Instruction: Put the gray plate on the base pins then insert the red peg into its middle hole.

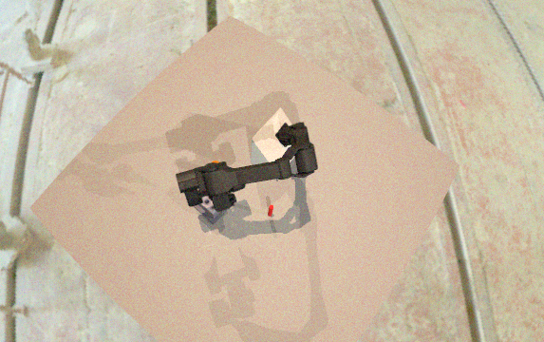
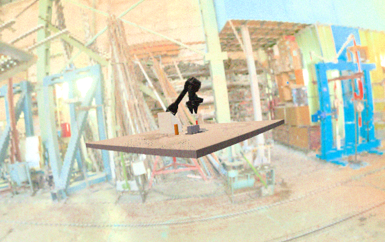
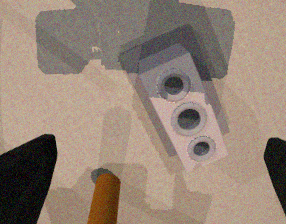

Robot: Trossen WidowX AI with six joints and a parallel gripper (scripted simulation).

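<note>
The gray plate (image 1: 212, 217) (image 2: 193, 130) (image 3: 213, 131) sits low over the table, apparently level, with its three holes facing up in the wrist view. The base and its pins cannot be made out clearly beneath it. The red peg (image 1: 271, 210) (image 2: 197, 122) stands apart from the plate, to its right in the top view, and looks upright in the exterior view. It is not in the wrist view. My gripper (image 2: 194, 112) (image 3: 166, 148) is wide open and empty, above the plate and clear of it.
An orange cylinder (image 1: 215, 162) (image 2: 176, 130) (image 3: 104, 202) stands on the table (image 1: 371, 190) (image 2: 145, 144) near the plate. A pale box (image 1: 269, 145) (image 2: 169, 123) stands near the arm's base. The arm's shadows fall across the table.
</note>
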